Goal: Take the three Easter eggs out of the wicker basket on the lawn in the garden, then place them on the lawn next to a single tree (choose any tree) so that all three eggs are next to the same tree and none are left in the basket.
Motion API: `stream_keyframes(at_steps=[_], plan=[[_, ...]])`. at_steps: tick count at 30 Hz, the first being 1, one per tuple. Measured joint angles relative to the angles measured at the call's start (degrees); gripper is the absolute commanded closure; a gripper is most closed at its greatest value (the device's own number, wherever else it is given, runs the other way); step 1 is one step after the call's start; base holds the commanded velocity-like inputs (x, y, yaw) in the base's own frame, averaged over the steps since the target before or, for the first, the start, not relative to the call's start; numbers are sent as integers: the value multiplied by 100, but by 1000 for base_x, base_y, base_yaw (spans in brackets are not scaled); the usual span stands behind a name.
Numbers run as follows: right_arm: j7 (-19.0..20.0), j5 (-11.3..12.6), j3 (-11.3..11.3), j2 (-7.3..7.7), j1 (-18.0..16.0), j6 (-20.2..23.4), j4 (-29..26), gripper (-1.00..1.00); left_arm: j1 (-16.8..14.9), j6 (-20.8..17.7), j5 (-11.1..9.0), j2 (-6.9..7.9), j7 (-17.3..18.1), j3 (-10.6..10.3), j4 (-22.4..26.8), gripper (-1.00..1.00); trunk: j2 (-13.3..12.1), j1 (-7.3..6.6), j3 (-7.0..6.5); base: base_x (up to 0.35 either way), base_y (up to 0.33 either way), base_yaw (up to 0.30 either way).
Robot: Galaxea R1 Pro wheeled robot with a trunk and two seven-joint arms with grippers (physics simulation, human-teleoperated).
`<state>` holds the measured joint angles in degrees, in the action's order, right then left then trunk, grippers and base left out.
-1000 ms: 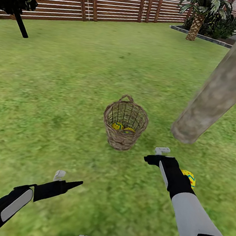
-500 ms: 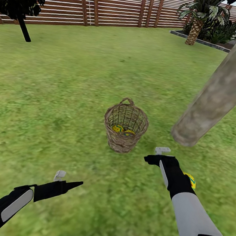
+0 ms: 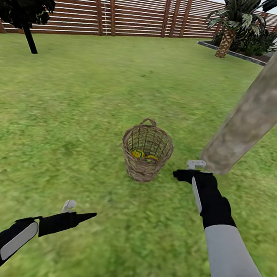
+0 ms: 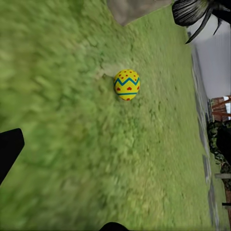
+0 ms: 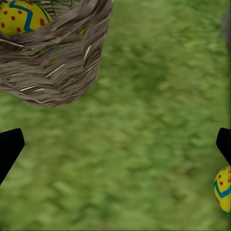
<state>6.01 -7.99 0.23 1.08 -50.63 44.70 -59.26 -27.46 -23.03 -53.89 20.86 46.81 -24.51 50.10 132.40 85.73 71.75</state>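
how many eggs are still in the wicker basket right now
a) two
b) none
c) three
a) The head view shows two yellow eggs low inside the wicker basket, while the left wrist view shows a third egg already lying out on the lawn.

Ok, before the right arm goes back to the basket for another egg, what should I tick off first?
1. Right gripper empty, fingers apart: ok.
2. One Easter egg already on the lawn near the tree trunk: ok.
3. Eggs left in the wicker basket: not ok, two visible inside.
4. Basket upright, mouth open to the arm: ok.
5. Left gripper empty and away from the basket: ok.
6. Placed egg at rest: cannot tell.
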Motion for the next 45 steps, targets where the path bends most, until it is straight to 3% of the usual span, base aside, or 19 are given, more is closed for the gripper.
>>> stream_keyframes(at_steps=[8, 17, 32, 45], plan=[[5, -2, 81, -2, 0, 36, -50, -100, 1, 0, 1, -25, -10, -3, -12, -100, 0, 0, -74, 0, 29, 0], [5, -2, 121, -2, 1, 39, -51, -100, 3, 0, 1, -26, -6, -12, -9, -100, 0, 0, -157, 33, 259, 0], [5, -1, 127, 68, 7, 39, -42, -100, 3, -9, 4, -37, -49, -28, -9, -100, 0, 0, -179, 239, 203, -4], [5, -1, 127, 68, 9, 38, -42, -100, 1, -9, 10, -38, -53, -32, -3, -100, 0, 0, -243, 247, 199, -196]])
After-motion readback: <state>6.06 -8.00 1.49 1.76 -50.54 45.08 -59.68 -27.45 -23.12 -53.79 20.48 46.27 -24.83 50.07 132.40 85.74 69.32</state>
